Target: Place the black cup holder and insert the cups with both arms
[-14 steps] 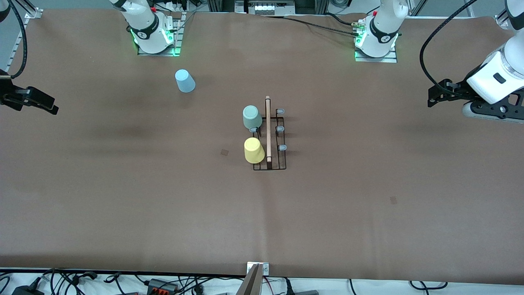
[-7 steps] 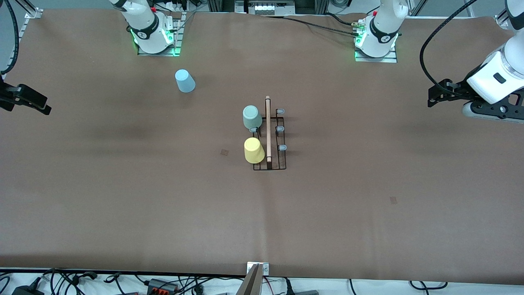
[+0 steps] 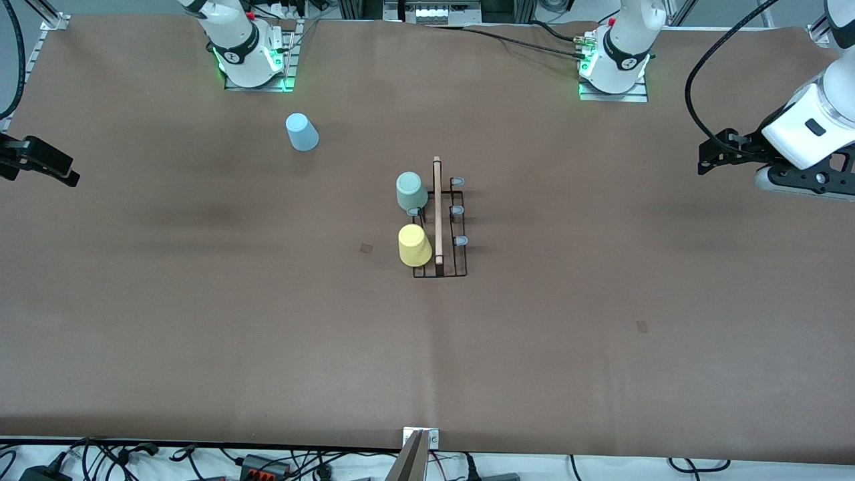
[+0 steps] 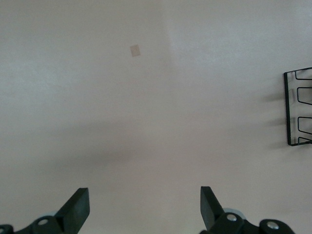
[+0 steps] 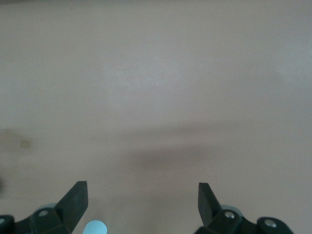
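The black cup holder (image 3: 439,220) stands in the middle of the table, its wooden rod handle on top. A grey-green cup (image 3: 411,191) and a yellow cup (image 3: 414,245) sit upside down on its pegs on the side toward the right arm's end. The light blue cup (image 3: 302,131) stands upside down on the table near the right arm's base; its top shows in the right wrist view (image 5: 95,228). My right gripper (image 3: 50,168) is open and empty at the right arm's end of the table. My left gripper (image 3: 711,160) is open and empty at the left arm's end. The rack's edge shows in the left wrist view (image 4: 298,107).
The brown table cover (image 3: 267,321) has small darker patches (image 3: 366,248) beside the yellow cup and another (image 3: 642,326) nearer the front camera. Cables lie along the table's front edge (image 3: 200,461).
My right gripper has drawn back toward the right arm's end of the table. The left arm, the rack and the cups have not moved.
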Controlling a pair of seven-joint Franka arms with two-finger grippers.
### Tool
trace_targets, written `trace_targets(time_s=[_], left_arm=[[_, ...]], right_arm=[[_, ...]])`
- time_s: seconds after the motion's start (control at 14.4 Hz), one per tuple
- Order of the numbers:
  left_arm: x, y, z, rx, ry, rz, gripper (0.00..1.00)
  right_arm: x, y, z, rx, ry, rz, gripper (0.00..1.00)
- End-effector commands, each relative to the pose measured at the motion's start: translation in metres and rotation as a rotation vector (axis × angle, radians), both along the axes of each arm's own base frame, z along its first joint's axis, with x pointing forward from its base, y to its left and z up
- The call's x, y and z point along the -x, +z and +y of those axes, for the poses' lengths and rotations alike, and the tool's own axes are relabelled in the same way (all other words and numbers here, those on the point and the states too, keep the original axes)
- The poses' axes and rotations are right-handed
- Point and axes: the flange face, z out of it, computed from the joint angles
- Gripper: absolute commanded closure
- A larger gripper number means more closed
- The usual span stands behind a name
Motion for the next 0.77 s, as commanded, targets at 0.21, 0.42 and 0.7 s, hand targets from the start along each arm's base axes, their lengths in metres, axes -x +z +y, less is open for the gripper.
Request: trace_targets(time_s=[0.21,0.42,0.7], left_arm=[[-0.0011,0.0062,0.0006,0.023,-0.010,0.007,0.00],[-0.0011,0.0062,0.0006,0.023,-0.010,0.007,0.00],[-0.0010,0.0061,0.0006,0.023,-0.010,0.009,0.00]], right_arm=[[0.0030,0.0024,-0.0013,-0.002,0.002,0.031,0.00],[0.0029,0.0014,-0.0041,-0.001,0.000,0.035,0.00],[0.0034,0.0023,-0.0041,0.000,0.002,0.033,0.00]])
